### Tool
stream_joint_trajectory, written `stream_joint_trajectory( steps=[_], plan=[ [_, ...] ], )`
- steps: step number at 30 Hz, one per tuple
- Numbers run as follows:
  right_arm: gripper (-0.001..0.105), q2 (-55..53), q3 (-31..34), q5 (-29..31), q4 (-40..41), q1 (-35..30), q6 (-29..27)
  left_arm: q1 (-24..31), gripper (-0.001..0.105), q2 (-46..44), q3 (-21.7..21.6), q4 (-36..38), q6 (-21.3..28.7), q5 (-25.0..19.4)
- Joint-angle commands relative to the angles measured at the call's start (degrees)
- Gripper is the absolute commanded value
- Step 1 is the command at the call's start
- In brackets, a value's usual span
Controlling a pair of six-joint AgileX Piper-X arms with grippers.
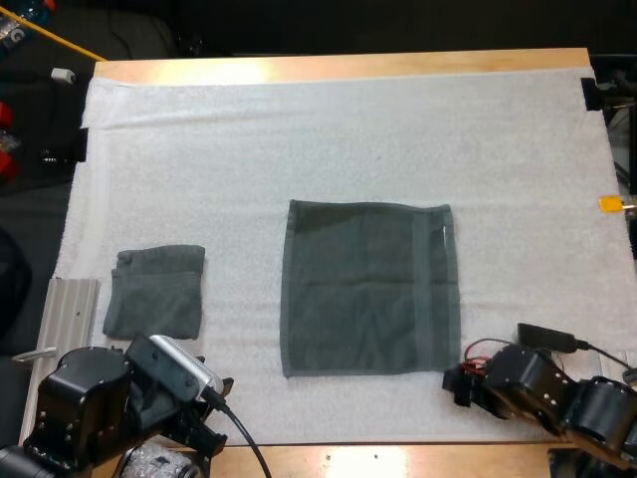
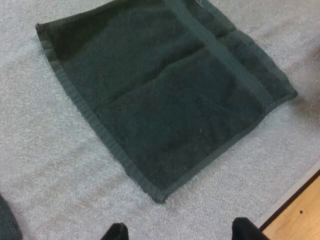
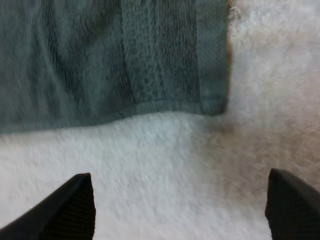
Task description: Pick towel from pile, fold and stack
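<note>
A: Black-fingered left gripper (image 2: 180,234) and right gripper (image 3: 185,212), both spread wide, gripping nothing, hovering over fleecy white mat (image 1: 299,129).

B: Whereabouts of flat dark grey-green terry towel (image 1: 370,289)?

A: Spread square just ahead of both grippers, hemmed corner close beyond right fingertips. Soft, light, limp by the look; probably best pinched at near corners. Smaller folded grey-green towel (image 1: 156,291) off to left gripper's left.

Flat towel (image 1: 370,289), folded towel (image 1: 155,292) on white mat (image 1: 348,129)
</note>
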Motion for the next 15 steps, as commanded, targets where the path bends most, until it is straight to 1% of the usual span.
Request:
stream_joint_trajectory(
  steps=[1, 2, 5, 8, 9, 10, 12, 15],
  plan=[
    [0.068, -0.16, 0.92, -1.77, -2.89, -1.38, 1.28, 0.04, 0.043, -0.20, 0.03, 0.41, -0.56, 0.40],
    [0.068, -0.16, 3.34, -3.94, -6.79, -3.62, 3.31, 0.04, 0.043, -0.20, 0.03, 0.41, -0.56, 0.40],
    [0.068, -0.16, 7.18, -5.74, -12.27, -6.32, 7.82, 0.04, 0.043, -0.20, 0.03, 0.41, -0.56, 1.01],
    [0.067, -0.16, 10.15, -6.39, -16.62, -7.20, 11.57, 0.04, 0.043, -0.20, 0.03, 0.41, -0.56, 1.26],
    [0.066, -0.16, 11.09, -6.30, -17.90, -7.19, 13.00, 0.04, 0.043, -0.20, 0.03, 0.41, -0.56, 1.26],
    [0.060, -0.16, 12.40, -6.30, -19.55, -7.20, 14.65, 0.04, 0.043, -0.20, 0.03, 0.41, -0.56, 1.26],
    [0.054, -0.16, 13.78, -6.30, -20.97, -7.20, 16.08, 0.04, 0.043, -0.20, 0.03, 0.41, -0.56, 1.26],
    [0.051, -0.16, 15.30, -5.95, -22.63, -7.20, 17.13, 0.04, 0.043, -0.20, 0.03, 0.41, -0.56, 1.26]
  ],
)
